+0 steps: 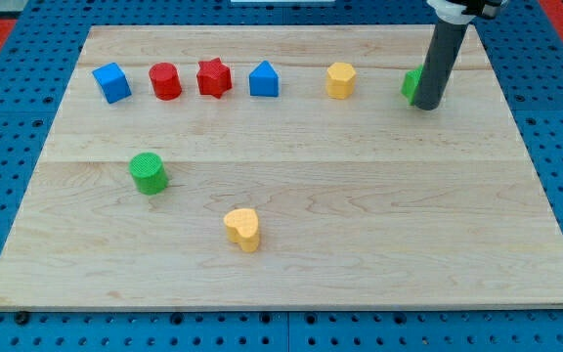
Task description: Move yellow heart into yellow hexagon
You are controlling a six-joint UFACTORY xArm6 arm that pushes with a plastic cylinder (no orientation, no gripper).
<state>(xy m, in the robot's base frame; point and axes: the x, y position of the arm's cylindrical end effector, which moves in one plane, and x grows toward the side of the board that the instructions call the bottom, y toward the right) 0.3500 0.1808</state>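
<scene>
Camera view: tip, no hand fitted, far from yellow heart; careless ten-o'clock travel risks scattering yellow hexagon.

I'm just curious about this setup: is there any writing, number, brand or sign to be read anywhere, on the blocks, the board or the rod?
None: no text can be read in this view.
The wooden board is bare wood grain.
The yellow heart, the yellow hexagon and the other blocks have plain faces.
The dark rod ending in my tip bears no visible label.
</scene>
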